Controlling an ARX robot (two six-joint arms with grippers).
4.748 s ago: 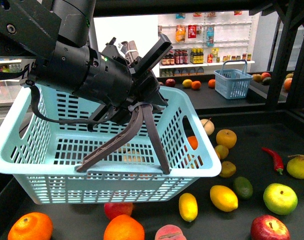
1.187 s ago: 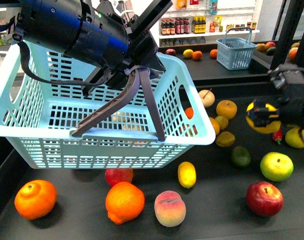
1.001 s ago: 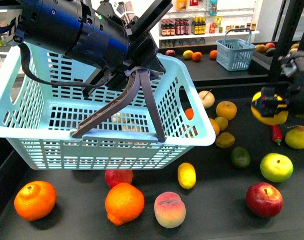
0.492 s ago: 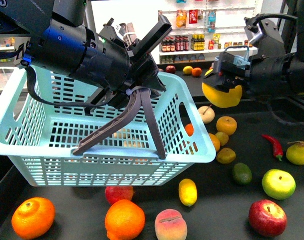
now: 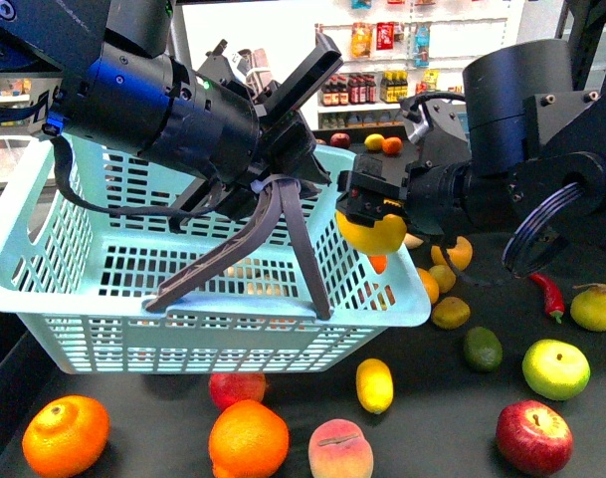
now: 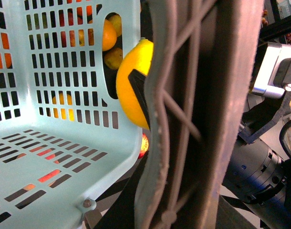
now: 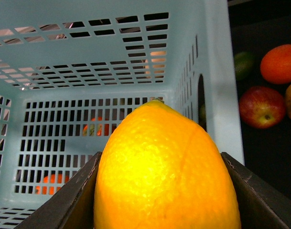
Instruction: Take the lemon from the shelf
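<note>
Lemon (image 6: 131,83) beside basket (image 6: 64,157) wall

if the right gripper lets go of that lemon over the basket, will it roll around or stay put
The lemon is oval with smooth, glossy skin, so it would probably roll some before settling. It looks firm between the right gripper pads, undented, so likely not fragile. The basket hangs tilted from the left gripper, so the lemon would likely drift toward the lower wall.

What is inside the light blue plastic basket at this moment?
The light blue plastic basket looks empty: its slotted floor is bare where visible. The yellow oval lemon in the right tool hides part of it in the right wrist view.
</note>
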